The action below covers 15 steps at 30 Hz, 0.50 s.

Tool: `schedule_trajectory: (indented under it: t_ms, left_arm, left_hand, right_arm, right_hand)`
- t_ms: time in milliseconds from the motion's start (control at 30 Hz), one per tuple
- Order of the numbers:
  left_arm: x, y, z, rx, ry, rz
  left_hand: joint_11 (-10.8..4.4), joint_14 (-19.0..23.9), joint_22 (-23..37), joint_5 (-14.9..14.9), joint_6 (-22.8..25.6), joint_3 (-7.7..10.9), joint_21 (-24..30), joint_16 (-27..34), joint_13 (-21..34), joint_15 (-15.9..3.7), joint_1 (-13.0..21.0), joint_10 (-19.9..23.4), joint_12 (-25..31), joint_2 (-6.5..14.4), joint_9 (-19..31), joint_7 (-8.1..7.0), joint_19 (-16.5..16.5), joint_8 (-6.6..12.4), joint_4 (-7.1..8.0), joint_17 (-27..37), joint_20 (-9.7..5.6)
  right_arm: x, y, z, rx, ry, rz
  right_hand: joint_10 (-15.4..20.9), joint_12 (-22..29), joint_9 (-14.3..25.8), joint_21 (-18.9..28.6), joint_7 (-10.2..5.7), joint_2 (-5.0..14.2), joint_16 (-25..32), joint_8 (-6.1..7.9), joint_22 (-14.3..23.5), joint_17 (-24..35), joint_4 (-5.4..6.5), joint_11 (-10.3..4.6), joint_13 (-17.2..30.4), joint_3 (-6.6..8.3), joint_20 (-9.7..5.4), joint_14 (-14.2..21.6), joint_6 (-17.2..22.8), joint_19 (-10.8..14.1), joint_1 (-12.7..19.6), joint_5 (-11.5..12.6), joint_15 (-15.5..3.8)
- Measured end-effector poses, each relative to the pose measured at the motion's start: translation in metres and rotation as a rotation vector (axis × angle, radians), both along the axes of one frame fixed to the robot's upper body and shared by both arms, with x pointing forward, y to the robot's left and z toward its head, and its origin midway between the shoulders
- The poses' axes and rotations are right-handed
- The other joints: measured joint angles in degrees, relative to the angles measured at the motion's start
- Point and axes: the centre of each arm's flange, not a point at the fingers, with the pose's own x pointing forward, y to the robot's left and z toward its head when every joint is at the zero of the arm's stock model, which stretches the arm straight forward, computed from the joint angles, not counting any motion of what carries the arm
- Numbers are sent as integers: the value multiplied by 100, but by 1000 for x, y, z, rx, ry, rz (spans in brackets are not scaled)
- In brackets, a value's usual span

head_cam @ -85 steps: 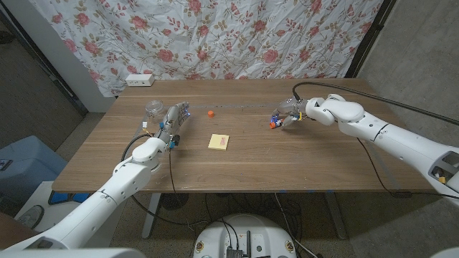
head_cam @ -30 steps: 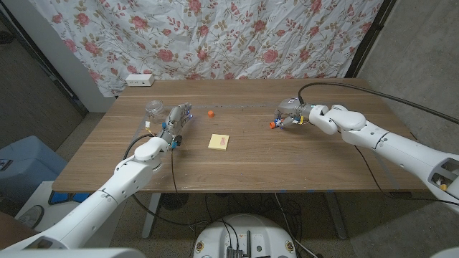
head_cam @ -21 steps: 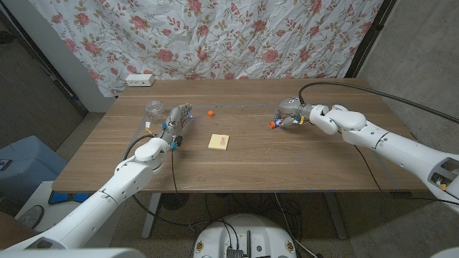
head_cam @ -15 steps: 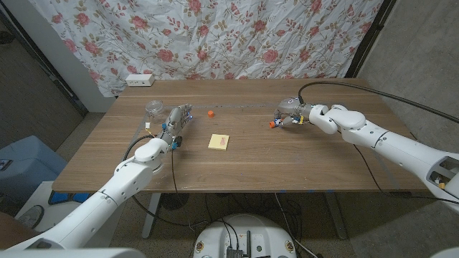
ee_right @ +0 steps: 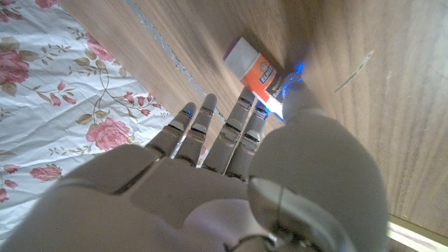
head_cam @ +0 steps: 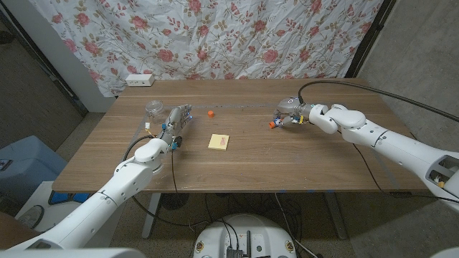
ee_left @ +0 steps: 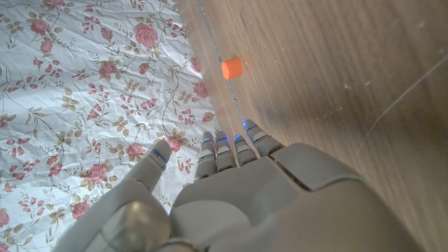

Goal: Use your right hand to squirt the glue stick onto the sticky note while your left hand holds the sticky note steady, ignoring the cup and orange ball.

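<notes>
Right hand (head_cam: pixel 288 115) has slid closer onto the glue stick (ee_right: pixel 256 70).
Grasping step: fingers closed, glue stick held. Left hand (head_cam: pixel 174 123) waits open, well apart from the sticky note (head_cam: pixel 219 142).

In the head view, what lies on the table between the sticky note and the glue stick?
Nothing: in the head view the stretch between the sticky note and the glue stick is bare wood. The orange ball sits off that line, farther back.
</notes>
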Motion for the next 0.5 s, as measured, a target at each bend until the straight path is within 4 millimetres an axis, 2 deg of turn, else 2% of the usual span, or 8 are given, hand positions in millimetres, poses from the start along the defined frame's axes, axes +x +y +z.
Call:
schedule_trajectory:
  t_ms: [233, 500]
  left_arm:
    - [0, 0, 0, 1, 1, -1]
    - [1, -1, 0, 6, 1, -6]
  left_hand:
    - [0, 0, 0, 0, 0, 0, 0, 0, 0, 0, 0, 0, 0, 0, 0, 0, 0, 0, 0, 0, 0]
    - [0, 0, 0, 0, 0, -1, 0, 0, 0, 0, 0, 0, 0, 0, 20, 0, 0, 0, 0, 0, 0]
  right_arm:
    - [-1, -3, 4, 17, -10, 8]
    - [-4, -6, 9, 47, -21, 27]
  right_hand:
    - [40, 0, 0, 0, 0, 81, 21, -1, 0, 26, 32, 21, 0, -49, -31, 41, 0, 31, -70, -11, -41]
    - [70, -1, 0, 0, 31, 80, 44, -4, -1, 26, 39, -10, -2, -56, -31, 61, 30, 31, -70, -24, -20]
